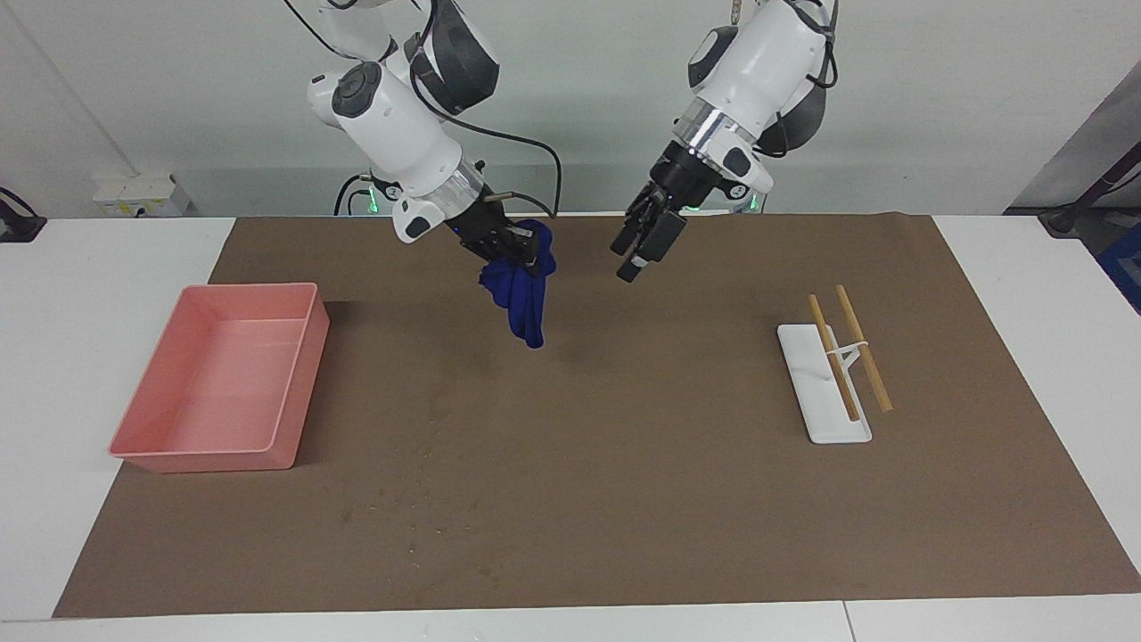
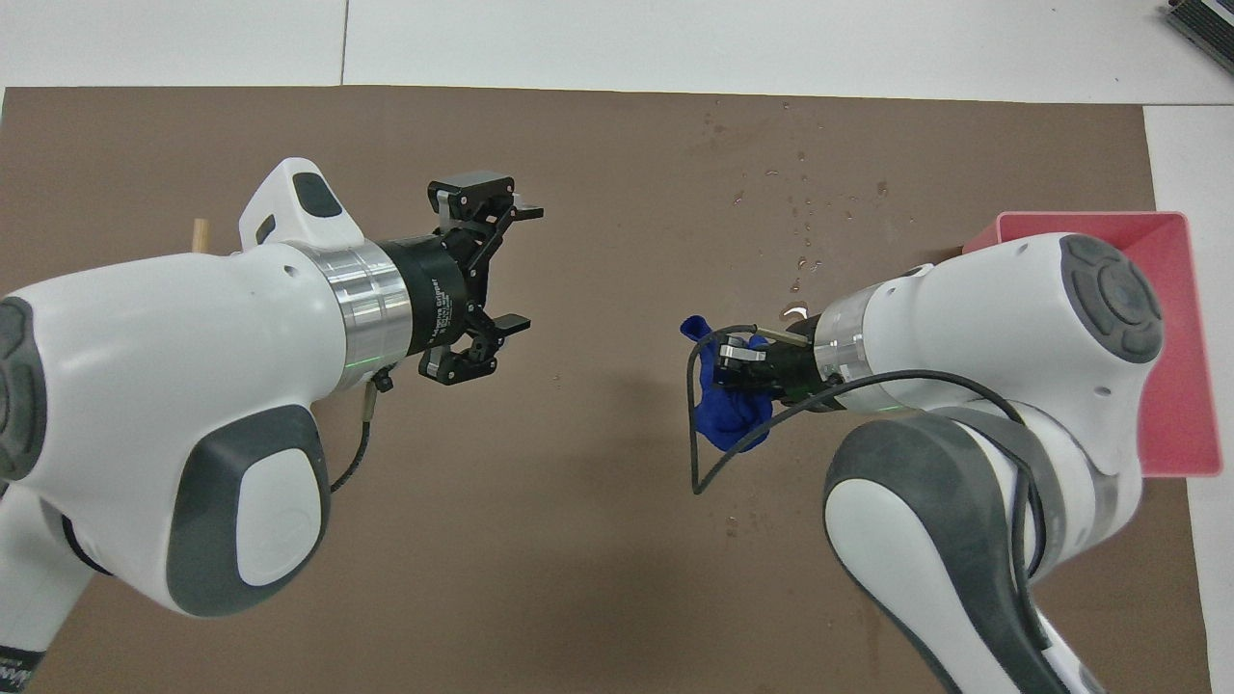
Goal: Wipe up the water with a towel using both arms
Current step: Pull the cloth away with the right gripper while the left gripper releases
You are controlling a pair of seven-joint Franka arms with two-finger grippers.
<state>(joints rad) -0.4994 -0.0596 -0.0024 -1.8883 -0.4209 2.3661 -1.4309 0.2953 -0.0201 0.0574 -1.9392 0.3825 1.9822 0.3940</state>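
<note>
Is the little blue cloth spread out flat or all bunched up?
Bunched up. The small deep-blue fabric towel hangs in a crumpled clump from the right gripper, above the brown mat, not lying flat on it.

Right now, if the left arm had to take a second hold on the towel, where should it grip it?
Probably the free hanging tail of the towel, reached from the left arm's end. The right gripper pinches its bunched top, so only the lower part dangles clear above the mat. The left gripper hangs open beside it, with nothing in between.
</note>
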